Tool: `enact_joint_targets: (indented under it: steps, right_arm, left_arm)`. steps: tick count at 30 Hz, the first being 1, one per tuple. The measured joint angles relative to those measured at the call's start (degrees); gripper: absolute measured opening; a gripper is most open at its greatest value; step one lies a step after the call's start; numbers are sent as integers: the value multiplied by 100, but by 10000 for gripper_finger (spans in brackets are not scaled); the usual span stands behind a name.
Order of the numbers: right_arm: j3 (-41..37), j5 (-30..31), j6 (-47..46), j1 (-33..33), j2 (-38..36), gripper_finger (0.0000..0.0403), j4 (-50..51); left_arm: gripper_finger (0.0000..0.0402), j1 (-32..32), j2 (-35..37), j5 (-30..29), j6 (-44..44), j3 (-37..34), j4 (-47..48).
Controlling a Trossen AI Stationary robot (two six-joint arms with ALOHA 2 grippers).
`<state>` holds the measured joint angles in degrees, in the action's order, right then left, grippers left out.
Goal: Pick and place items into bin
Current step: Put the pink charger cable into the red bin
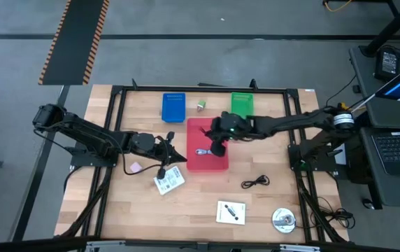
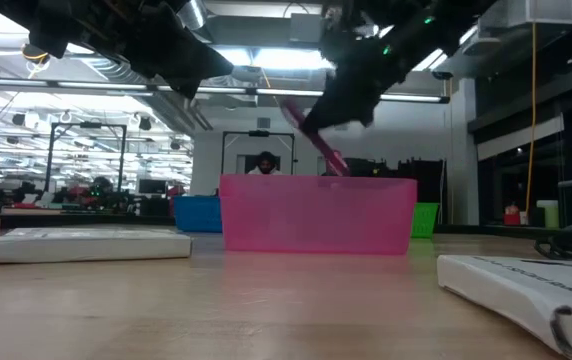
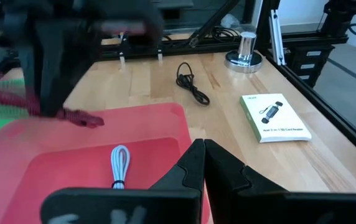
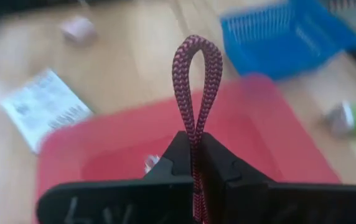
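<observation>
Right gripper [image 4: 195, 163] above shallow red plastic bin [image 1: 194, 130], clamped on looped reddish braided cable [image 4: 196, 74]. Left gripper [image 3: 204, 163] pressed together, empty, beside bin. Grey-white coiled cable [image 3: 120, 165] inside bin.

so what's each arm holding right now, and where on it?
Right gripper: shut on the reddish braided cable, just below its folded loop, over the red bin. Left gripper: shut, nothing between its jaws.
</observation>
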<state>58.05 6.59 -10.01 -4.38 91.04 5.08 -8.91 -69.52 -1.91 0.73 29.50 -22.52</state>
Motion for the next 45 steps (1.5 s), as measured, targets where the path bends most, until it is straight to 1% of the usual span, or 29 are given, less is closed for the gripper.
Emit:
enact_joint_targets:
  steps: [3,8,13,16,22,31,41,45]
  right_arm:
    - [442,-5,-205,-66,353,0,596]
    - [1253,-19,-189,-81,976,0,1538]
    - [1712,-20,-180,-88,1465,0,1828]
    - [1806,-19,-170,-88,1621,0,1977]
    - [1829,-15,12,-116,1666,2,2304]
    - [1829,-15,13,-114,1666,24,2336]
    - [1829,-14,190,-114,1666,26,2369]
    - [1825,-11,430,-114,1664,26,2422]
  left_arm:
    - [3,0,0,0,0,0,0]
    - [3,0,0,0,0,0,1]
    - [3,0,0,0,0,0,2]
    - [3,0,0,0,0,0,2]
    - [3,0,0,0,0,0,2]
    - [3,0,0,0,7,0,2]
    - [3,0,0,0,20,0,2]
    - [3,0,0,0,20,0,2]
